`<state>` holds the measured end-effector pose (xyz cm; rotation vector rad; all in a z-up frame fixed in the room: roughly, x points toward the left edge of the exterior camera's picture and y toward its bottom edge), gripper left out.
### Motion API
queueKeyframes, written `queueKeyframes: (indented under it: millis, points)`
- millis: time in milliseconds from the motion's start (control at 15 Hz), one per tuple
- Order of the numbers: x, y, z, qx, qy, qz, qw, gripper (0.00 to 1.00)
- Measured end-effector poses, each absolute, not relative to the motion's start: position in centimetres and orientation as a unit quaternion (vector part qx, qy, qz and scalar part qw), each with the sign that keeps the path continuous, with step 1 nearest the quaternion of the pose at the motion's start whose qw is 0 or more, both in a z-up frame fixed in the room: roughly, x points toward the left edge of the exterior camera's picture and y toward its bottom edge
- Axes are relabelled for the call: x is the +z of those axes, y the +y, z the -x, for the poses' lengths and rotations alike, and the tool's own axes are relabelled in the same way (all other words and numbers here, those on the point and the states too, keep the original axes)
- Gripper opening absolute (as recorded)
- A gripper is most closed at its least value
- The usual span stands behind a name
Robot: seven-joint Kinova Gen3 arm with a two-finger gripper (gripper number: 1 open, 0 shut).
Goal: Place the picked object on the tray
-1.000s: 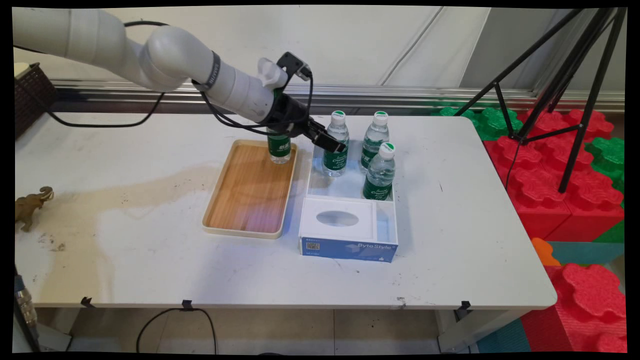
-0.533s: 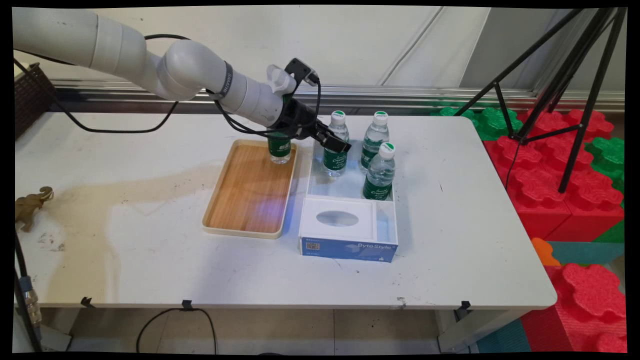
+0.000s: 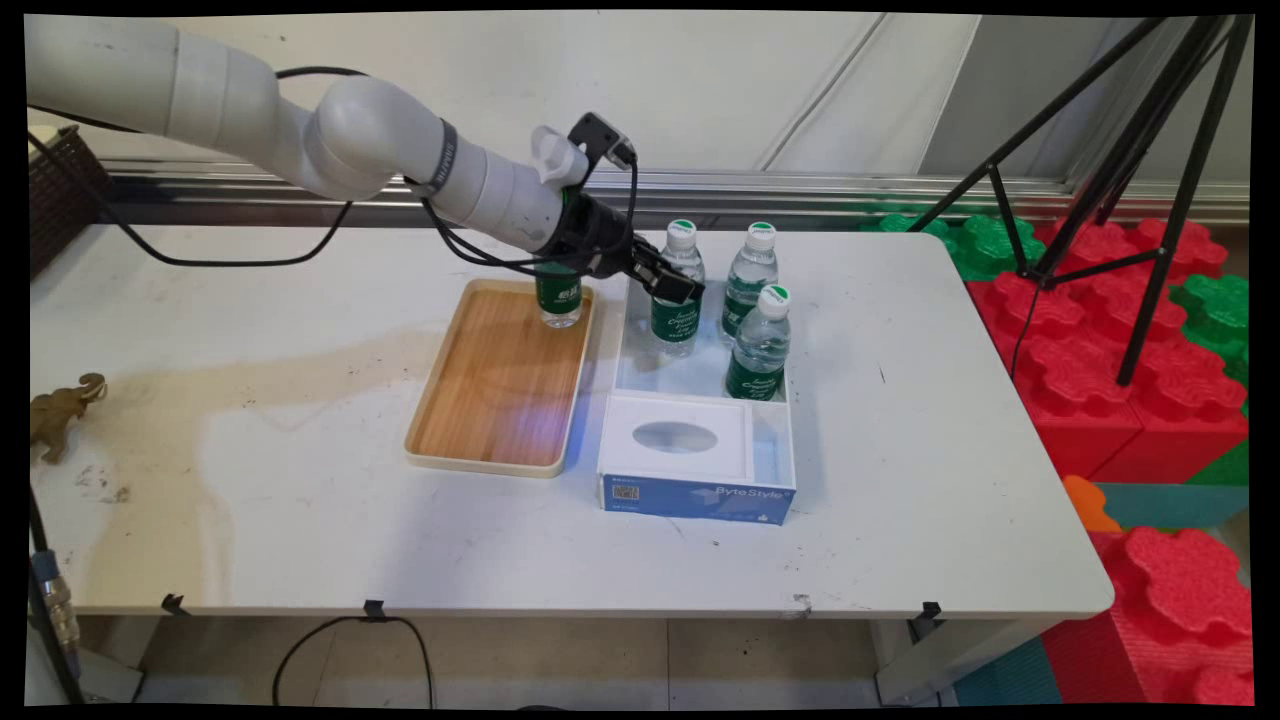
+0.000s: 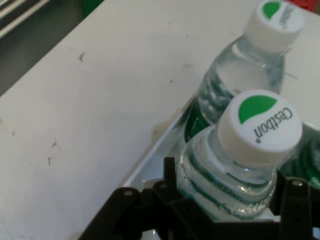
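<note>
My gripper (image 3: 678, 290) reaches from the left into the white box (image 3: 700, 492) and is shut on the back-left water bottle (image 3: 682, 240), a clear one with a green label and a white and green cap. In the hand view that bottle (image 4: 260, 127) fills the gap between my fingers (image 4: 171, 172), held just below its neck. A second bottle (image 4: 250, 60) stands to the right of it in the same box. One more bottle stands in the box to the right. Another bottle (image 3: 558, 300) stands on the wooden tray (image 3: 490, 410), partly hidden by my wrist.
The box's front part has a white insert with an oval hole (image 3: 675, 437). A small toy elephant (image 3: 62, 410) stands at the table's left edge, a dark basket (image 3: 60, 195) at the back left. A black tripod (image 3: 1150, 200) and red and green foam blocks (image 3: 1130, 350) are off to the right.
The gripper has slid a little to the right around the back-left bottle in the box, and that bottle has shifted slightly to the right with it.
</note>
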<state>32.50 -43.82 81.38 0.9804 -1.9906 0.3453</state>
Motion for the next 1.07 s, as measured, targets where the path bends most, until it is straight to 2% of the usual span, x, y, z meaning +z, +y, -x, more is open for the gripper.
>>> queueKeyframes:
  millis: [333, 733, 1067]
  points:
    - [84.0, -42.7, -33.6, 0.13, -0.796, -0.389, 0.446, 0.0]
    - [91.2, -40.1, -37.0, 0.128, -0.797, -0.375, 0.455, 0.0]
    - [93.2, -37.8, -41.9, 0.125, -0.813, -0.369, 0.433, 0.0]
